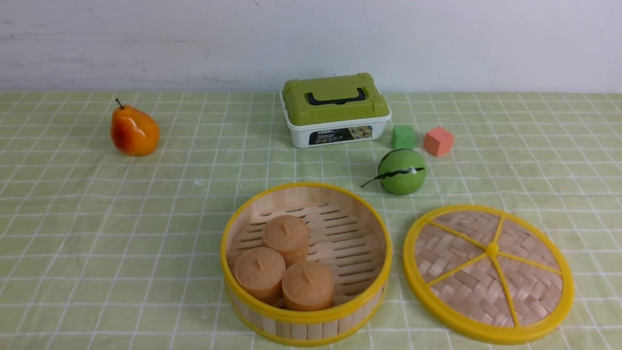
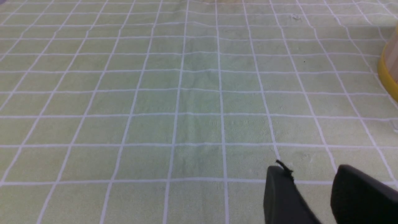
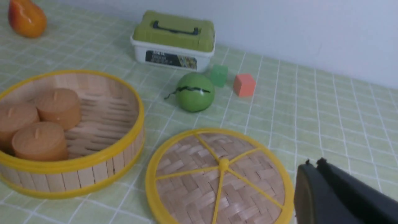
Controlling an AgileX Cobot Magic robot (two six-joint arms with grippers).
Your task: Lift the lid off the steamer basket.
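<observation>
The lid [image 1: 488, 273], woven tan bamboo with a yellow rim and spokes, lies flat on the cloth to the right of the steamer basket [image 1: 306, 316]; it also shows in the right wrist view [image 3: 217, 177]. The basket [image 3: 71, 165] stands open with three tan cakes [image 1: 284, 265] inside. Neither gripper shows in the front view. My right gripper [image 3: 312, 165] is shut and empty, high above the table and apart from the lid. My left gripper [image 2: 311, 171] is open and empty over bare cloth; only the basket's edge [image 2: 388, 67] shows there.
A white box with a green lid [image 1: 335, 109] stands at the back. A green ball [image 1: 402, 171], a green cube [image 1: 403, 136] and an orange cube [image 1: 438, 141] lie behind the lid. A pear [image 1: 133, 130] is at the far left.
</observation>
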